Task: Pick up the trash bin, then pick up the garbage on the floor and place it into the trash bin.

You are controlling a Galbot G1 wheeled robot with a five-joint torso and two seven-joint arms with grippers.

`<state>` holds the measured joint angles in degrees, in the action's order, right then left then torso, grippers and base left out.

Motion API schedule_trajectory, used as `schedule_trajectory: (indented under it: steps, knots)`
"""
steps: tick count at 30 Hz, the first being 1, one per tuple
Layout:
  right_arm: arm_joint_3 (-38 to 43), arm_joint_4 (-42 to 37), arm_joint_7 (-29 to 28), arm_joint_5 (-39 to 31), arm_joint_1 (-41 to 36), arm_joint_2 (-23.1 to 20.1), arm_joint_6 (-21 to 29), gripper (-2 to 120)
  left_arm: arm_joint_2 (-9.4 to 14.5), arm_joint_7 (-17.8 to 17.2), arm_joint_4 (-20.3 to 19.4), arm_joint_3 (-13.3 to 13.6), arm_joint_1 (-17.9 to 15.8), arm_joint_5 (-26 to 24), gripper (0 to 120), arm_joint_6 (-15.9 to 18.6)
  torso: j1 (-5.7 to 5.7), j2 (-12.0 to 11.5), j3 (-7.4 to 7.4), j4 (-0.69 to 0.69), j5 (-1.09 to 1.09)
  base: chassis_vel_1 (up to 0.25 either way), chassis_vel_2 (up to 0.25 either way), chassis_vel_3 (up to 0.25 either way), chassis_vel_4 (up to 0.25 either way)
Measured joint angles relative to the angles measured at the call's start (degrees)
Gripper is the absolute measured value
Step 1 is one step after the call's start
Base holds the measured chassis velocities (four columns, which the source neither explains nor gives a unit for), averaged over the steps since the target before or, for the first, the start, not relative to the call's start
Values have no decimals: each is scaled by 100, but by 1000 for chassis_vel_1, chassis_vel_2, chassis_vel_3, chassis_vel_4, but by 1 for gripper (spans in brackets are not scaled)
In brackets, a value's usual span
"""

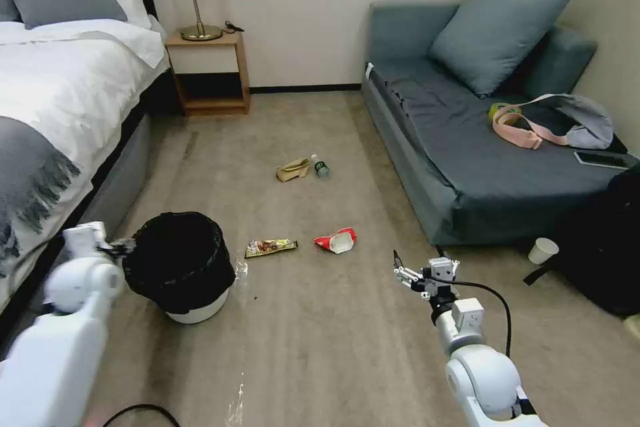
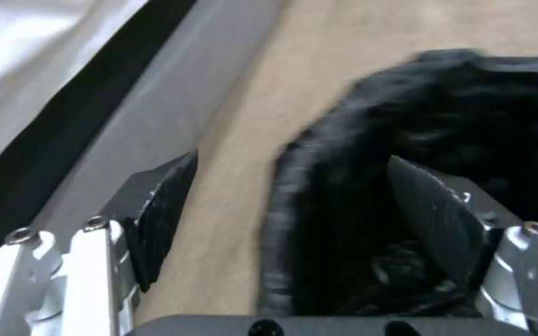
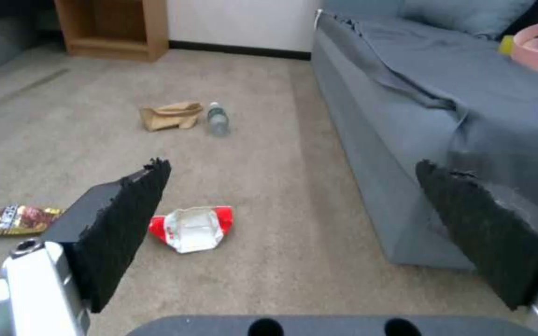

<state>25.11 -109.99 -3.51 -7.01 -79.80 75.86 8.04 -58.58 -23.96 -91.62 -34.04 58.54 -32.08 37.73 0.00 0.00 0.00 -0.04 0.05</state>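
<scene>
A white trash bin point(image 1: 193, 312) is lined with a black bag point(image 1: 177, 260), while on the beige carpet point(image 1: 320, 347) a gold-brown snack wrapper point(image 1: 269, 247), a red-and-white wrapper point(image 1: 337, 240), a tan paper bag point(image 1: 293, 170) and a clear, green-labelled bottle point(image 1: 321, 167) are seen beside a blue-grey sofa point(image 1: 467, 160).

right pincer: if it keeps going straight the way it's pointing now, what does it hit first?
Probably the carpet. The right pincer, open and empty, aims forward and slightly down; between its pads in the wrist view lies bare floor, with the red-and-white wrapper nearest, just off-centre toward one pad. Depth is unclear, so it could clip the wrapper.
</scene>
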Motion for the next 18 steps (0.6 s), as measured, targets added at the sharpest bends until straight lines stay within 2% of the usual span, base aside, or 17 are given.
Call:
schedule_trajectory:
  steps: [1,3,5,13,18]
  knots:
    - [0,0,0,0,0,0,0,100,0,0,0,0,0,0,79,0,0,0,0,0,0,0,0,0,0]
    - [-44,89,-3,23,66,41,1,100,33,233,-173,63,150,185,77,-42,0,0,0,5,-8,0,0,0,0]
    - [-61,106,-5,30,78,56,1,100,51,240,-183,62,155,203,76,-44,0,0,0,5,-4,0,0,0,0]
    - [-194,222,-23,80,195,160,37,100,193,213,-15,-81,155,217,72,-41,0,0,0,4,-5,0,0,0,0]
    - [-227,229,-32,94,203,187,51,100,209,215,165,-79,118,226,71,-46,0,0,0,5,-5,0,0,0,0]
